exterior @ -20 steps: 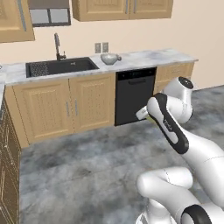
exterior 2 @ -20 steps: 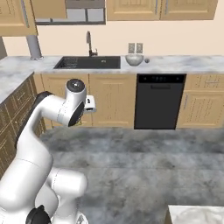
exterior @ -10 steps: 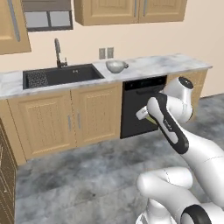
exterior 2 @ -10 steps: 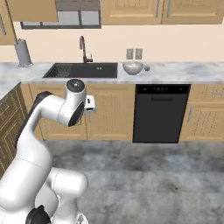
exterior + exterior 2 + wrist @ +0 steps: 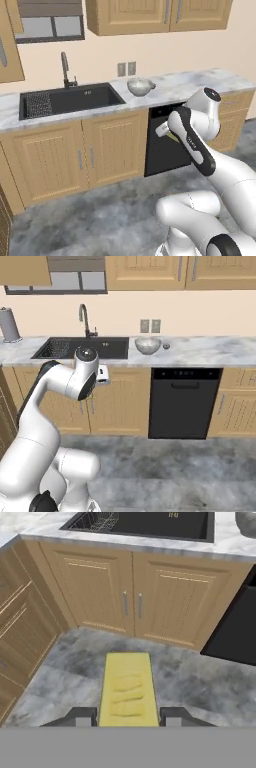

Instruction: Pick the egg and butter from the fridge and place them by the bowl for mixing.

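Butter (image 5: 126,689) was gripped between closed fingers (image 5: 80,716), carried low before sink cabinets. Egg (image 5: 166,346) already lay just beside bowl (image 5: 148,345) on counter (image 5: 210,351). Left: set butter by bowl.

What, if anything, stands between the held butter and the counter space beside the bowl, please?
Nothing visible blocks the way. The gripper holds the butter over open floor, and the counter around the bowl carries just the egg beside it.
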You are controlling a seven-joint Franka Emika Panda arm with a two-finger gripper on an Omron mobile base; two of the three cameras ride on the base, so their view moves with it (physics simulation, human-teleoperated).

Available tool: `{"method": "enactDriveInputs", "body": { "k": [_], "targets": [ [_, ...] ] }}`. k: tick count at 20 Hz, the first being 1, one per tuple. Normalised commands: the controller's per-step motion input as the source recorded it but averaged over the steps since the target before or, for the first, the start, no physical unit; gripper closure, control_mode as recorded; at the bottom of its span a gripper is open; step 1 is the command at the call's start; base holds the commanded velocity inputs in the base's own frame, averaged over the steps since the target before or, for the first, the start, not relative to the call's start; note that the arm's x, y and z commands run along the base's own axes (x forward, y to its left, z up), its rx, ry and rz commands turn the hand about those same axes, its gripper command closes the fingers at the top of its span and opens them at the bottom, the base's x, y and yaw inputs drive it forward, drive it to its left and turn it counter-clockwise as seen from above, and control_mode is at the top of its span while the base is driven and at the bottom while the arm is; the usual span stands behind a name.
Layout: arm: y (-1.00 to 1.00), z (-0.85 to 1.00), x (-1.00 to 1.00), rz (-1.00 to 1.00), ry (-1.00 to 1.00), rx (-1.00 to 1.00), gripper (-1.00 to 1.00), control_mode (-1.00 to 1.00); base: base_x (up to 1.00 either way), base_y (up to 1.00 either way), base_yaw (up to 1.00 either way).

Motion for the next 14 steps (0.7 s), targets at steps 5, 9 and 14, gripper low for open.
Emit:
{"method": "enactDriveInputs", "body": {
  "k": [5,9,14],
  "targets": [
    [0.00,0.00,0.00,0.00,0.00,0.00,1.00,1.00,0.90,-0.31,0.04],
    [0.00,0.00,0.00,0.00,0.00,0.00,1.00,1.00,0.76,-0.38,0.13],
    [0.00,0.00,0.00,0.00,0.00,0.00,1.00,1.00,0.68,-0.46,0.09]
  ]
}}
